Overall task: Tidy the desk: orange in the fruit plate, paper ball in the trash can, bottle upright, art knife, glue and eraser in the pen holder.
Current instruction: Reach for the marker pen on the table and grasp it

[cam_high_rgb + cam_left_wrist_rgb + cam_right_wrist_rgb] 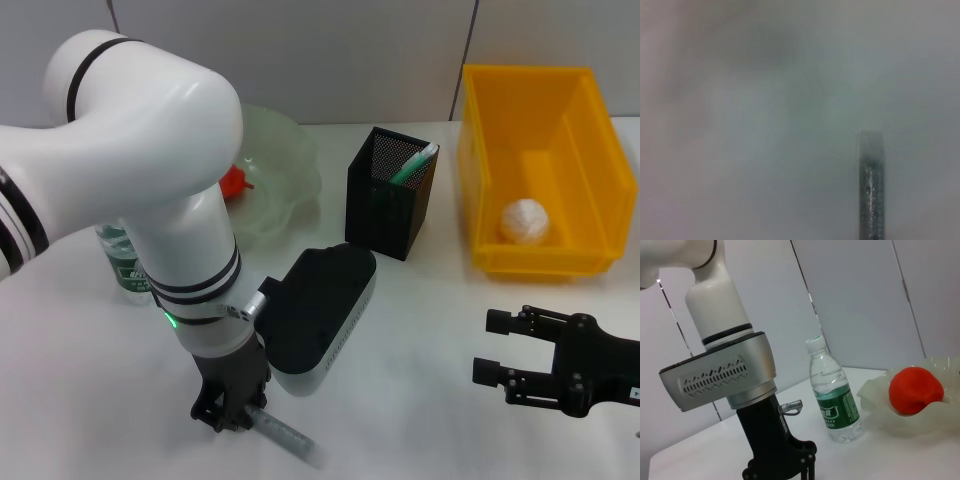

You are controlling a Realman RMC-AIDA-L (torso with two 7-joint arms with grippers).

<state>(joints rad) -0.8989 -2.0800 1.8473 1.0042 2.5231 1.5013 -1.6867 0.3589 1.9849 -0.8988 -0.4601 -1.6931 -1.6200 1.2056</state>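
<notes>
- The left gripper point(232, 408) is lowered to the table point(430, 400), over one end of a slim grey stick point(285, 435).
- The paper ball point(524, 221) is seen inside the trash can point(487, 160).
- The right gripper point(497, 346) is held open near the table's right edge.

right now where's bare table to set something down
Bare table lies between the left end effector and the right end effector, in front of the black mesh pen holder. It is crowded far left, around the clear green-labelled bottle and pale-green wavy fruit plate.
</notes>
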